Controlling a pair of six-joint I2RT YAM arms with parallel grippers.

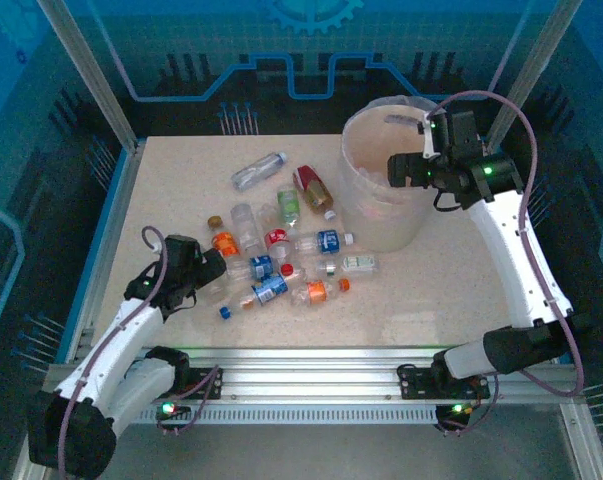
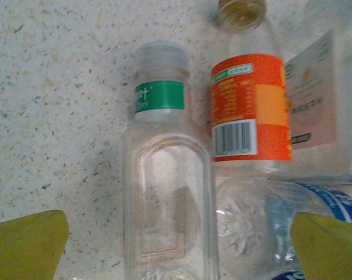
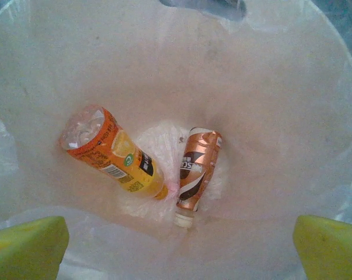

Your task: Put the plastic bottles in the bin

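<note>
Near-left on the surface (image 1: 181,190): left fingers (image 2: 27,245), spread wide and empty, low over the near-left edge of the scatter. Item, plastic bottles (image 1: 328,241): about a dozen, loose on their sides in the middle of the surface, left of the bin (image 1: 381,225), which stands at the far right. Item, green-banded bottle (image 2: 167,192): clear, flat-sided, cap pointing away, lying roughly midway between the two yellow pads; judged the piece to be picked. Item, blue-labelled bottle (image 2: 316,201): its clear base lies against the right flank of the green-banded one, also inside the gap. Item, orange-labelled bottle (image 2: 248,108): just beside the target's neck, on the right. Handling note: a close from this position would probably catch two bodies at once, so a small shift left seems wise, bringing the right pad down into the seam between them. The pads should meet the flat walls at mid-body rather than the neck, and close gently, since thin plastic likely buckles and slips. Item, right fingers (image 3: 330,248): wide and empty, above the bin's mouth. Bin contents, on the liner at the bottom: one orange bottle (image 3: 114,154), one copper-labelled bottle (image 3: 196,172), near each other.
</note>
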